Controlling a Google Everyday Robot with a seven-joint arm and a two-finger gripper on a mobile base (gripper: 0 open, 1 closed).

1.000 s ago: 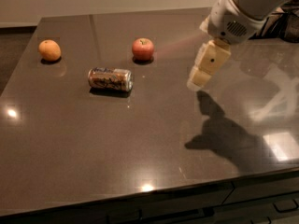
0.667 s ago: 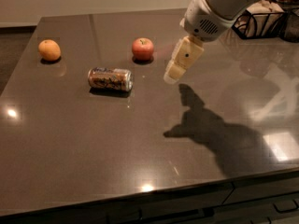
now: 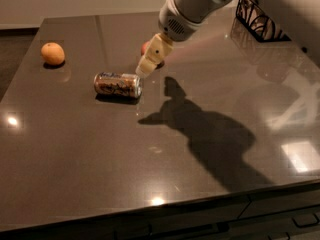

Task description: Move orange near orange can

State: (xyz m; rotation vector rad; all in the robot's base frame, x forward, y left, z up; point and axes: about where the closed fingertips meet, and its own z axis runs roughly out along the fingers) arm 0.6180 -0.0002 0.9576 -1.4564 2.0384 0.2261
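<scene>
The orange (image 3: 52, 53) sits on the dark table near its far left corner. The orange can (image 3: 118, 84) lies on its side to the right of it, towards the table's middle. My gripper (image 3: 145, 69) hangs above the table just right of the can's far end, in front of the red apple (image 3: 146, 48), which it partly hides. The gripper holds nothing that I can see. It is well to the right of the orange.
A black wire basket (image 3: 257, 21) stands at the far right of the table (image 3: 175, 159). The arm's shadow falls across the table's middle. The front edge runs along the bottom, with drawers below.
The arm and gripper have moved left across the table, from right of the apple to just beside the can, now covering part of the apple. The orange and can have not moved.
</scene>
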